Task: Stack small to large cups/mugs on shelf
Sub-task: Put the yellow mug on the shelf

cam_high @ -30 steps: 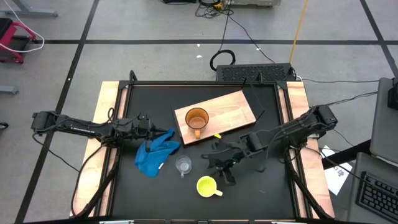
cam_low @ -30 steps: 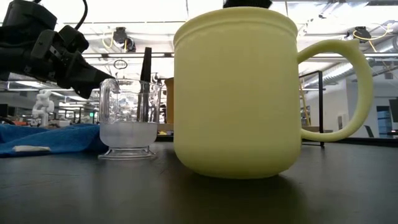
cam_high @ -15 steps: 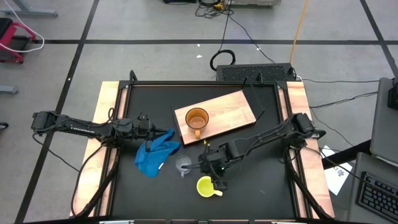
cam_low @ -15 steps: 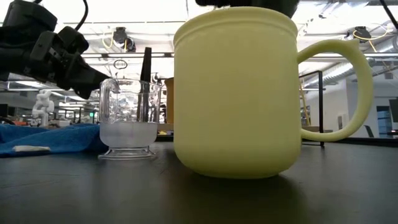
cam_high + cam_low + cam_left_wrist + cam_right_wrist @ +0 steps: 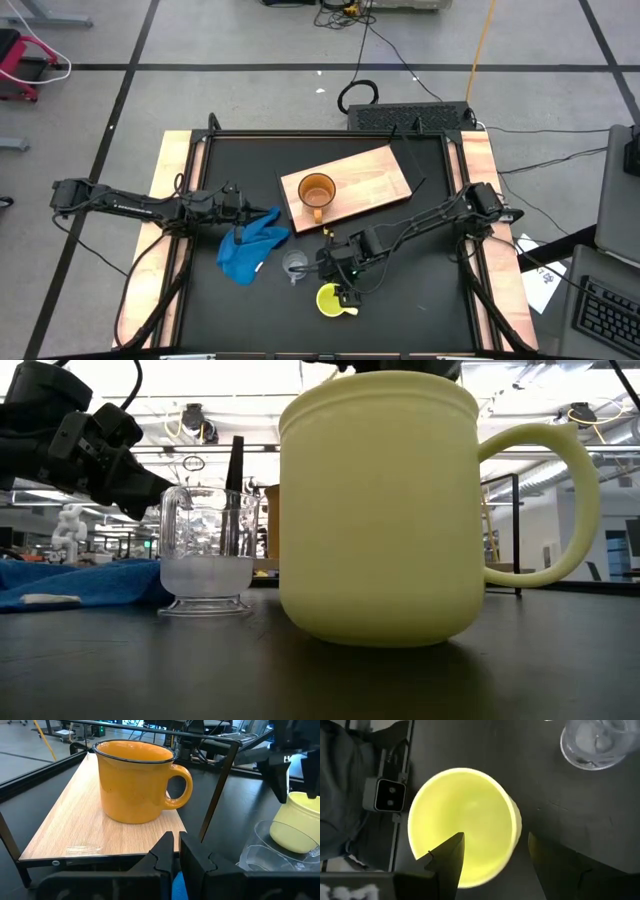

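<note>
The yellow mug (image 5: 333, 299) stands upright on the black table near its front edge. My right gripper (image 5: 495, 840) is open above it, pointing steeply down. One finger (image 5: 447, 860) is over the mug's mouth and the other (image 5: 555, 865) is outside its wall. The clear cup (image 5: 294, 265) stands just left of it. The orange mug (image 5: 135, 780) stands on its base on the wooden shelf (image 5: 375, 175). At the left, my left gripper (image 5: 176, 845) is shut beside the blue cloth (image 5: 250, 248).
The blue cloth lies crumpled between the left gripper and the clear cup. The shelf board sits on a thin black frame (image 5: 215, 805) toward the table's far side. A small camera block (image 5: 387, 795) stands at the table's near edge, close to the yellow mug.
My right gripper has moved toward the table's left and near edges and come down over the yellow mug, tipping to point more steeply down. Most of this happened in the first half second. The mugs, the cup and the cloth have not moved.
</note>
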`<move>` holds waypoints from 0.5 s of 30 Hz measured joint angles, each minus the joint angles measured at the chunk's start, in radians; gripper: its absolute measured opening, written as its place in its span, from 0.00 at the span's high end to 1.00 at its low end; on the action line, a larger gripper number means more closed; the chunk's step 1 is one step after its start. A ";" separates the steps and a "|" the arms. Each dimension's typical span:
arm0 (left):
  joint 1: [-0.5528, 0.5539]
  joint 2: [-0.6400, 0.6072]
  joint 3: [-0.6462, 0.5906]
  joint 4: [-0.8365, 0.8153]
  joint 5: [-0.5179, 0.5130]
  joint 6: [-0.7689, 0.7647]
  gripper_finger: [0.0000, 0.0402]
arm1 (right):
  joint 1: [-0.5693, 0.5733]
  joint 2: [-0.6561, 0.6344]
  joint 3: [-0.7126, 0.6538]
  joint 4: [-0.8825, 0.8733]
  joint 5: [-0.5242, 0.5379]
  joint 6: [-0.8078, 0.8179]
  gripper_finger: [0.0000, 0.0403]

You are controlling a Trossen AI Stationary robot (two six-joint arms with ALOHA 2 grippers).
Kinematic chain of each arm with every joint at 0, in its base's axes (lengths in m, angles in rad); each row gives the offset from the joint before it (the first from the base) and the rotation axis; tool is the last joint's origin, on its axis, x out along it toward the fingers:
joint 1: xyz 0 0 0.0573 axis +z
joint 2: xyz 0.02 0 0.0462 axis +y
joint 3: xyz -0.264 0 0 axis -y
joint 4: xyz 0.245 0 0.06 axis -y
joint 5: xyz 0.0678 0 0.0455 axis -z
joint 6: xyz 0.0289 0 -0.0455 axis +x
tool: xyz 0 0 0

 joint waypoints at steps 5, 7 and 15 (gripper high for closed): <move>0.000 0.000 0.000 -0.002 0.000 0.000 0.92 | 0.000 0.030 -0.015 0.026 -0.002 -0.008 0.47; 0.000 0.000 0.000 -0.005 0.000 0.000 0.92 | 0.000 0.045 -0.014 0.035 -0.002 -0.011 0.47; 0.000 0.000 0.000 -0.012 0.000 0.000 0.92 | -0.002 0.058 -0.016 0.013 -0.003 -0.063 0.47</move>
